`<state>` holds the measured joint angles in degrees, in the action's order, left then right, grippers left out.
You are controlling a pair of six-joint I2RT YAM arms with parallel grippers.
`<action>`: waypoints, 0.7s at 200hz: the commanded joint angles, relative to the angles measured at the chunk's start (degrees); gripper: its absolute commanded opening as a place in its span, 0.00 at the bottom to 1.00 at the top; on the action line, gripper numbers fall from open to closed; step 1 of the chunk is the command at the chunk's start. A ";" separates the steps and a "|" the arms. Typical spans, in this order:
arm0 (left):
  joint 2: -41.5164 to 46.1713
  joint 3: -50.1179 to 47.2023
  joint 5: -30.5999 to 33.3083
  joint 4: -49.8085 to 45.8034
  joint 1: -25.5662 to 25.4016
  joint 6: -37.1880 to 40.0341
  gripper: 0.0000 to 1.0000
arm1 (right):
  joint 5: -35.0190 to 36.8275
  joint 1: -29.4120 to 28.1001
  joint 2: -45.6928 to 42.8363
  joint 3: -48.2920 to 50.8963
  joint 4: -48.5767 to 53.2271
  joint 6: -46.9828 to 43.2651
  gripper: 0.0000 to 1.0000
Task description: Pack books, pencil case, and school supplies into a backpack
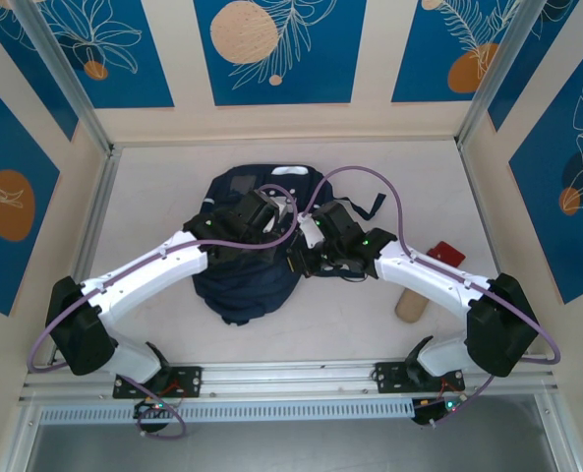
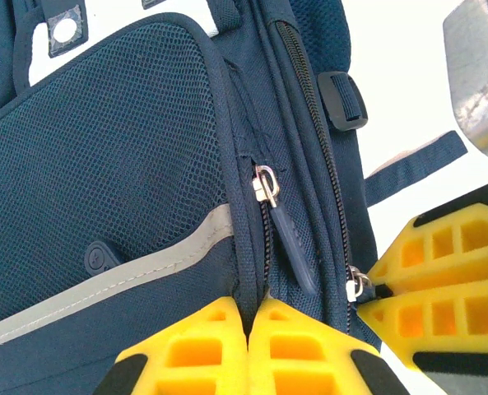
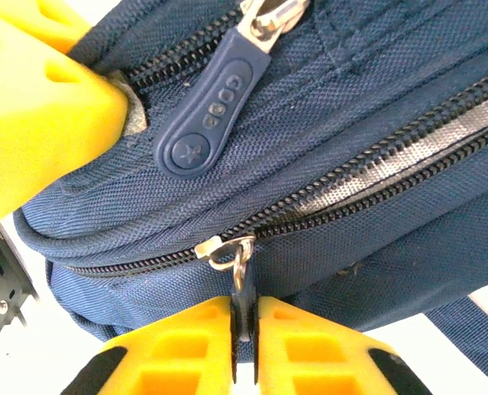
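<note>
The backpack is recorded lying flat on the surface, dark navy, light grey patch at its far end. A mesh front pocket, a grey stripe and a navy rubber zip pull are noted. The zip at the right gripper appears partly open. A red flat item and a tan cylinder lie right of the backpack.

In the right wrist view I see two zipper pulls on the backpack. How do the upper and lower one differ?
The upper pull is a wide, rounded blue tab with embossed circles; the lower pull is thin and dark. The upper pull lies free on the fabric; the lower pull is clamped by the right gripper. Both hang from silver sliders on the navy backpack.
</note>
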<state>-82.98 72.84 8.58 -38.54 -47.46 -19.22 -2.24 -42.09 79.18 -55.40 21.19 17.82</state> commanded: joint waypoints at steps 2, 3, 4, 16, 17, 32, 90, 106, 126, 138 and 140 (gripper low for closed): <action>1.05 3.10 0.22 3.04 0.80 -1.16 0.00 | 1.35 0.43 -1.10 -0.40 0.44 -0.18 0.24; 1.06 3.10 0.22 3.04 0.84 -1.17 0.00 | 1.40 0.43 -1.07 -0.41 0.43 -0.17 0.25; 1.06 3.10 0.21 3.04 0.82 -1.17 0.00 | 1.42 0.43 -1.01 -0.41 0.43 -0.21 0.25; 1.11 3.21 0.12 3.09 0.92 -1.17 0.00 | 1.46 0.37 -0.89 -0.41 0.34 -0.56 0.26; 1.09 3.20 0.12 3.11 0.94 -1.17 0.00 | 1.41 0.40 -0.88 -0.41 0.34 -0.58 0.26; 1.15 3.19 0.04 3.12 1.00 -1.17 0.00 | 1.01 0.36 -0.60 -0.67 0.26 -1.10 0.25; 1.33 3.19 -0.80 3.12 1.30 -1.17 0.00 | 0.56 0.43 1.06 -1.92 -0.45 -2.95 0.18; 1.28 3.19 -0.93 3.12 1.39 -1.21 0.00 | 0.25 0.36 1.31 -2.19 -0.71 -3.40 0.18; 1.33 3.23 -0.97 3.04 1.47 -1.28 0.00 | -0.21 0.43 1.18 -2.30 -0.89 -3.89 0.13; 1.33 3.24 -1.02 3.04 1.47 -1.26 0.00 | 0.10 0.44 1.03 -2.34 -0.55 -3.85 0.07; 1.31 3.20 -0.95 3.06 1.53 -1.32 0.00 | 0.23 0.43 0.99 -2.30 -0.47 -3.78 0.07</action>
<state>-82.98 72.86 7.46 -38.54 -46.87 -19.25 -2.11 -41.98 80.07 -55.90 20.99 14.92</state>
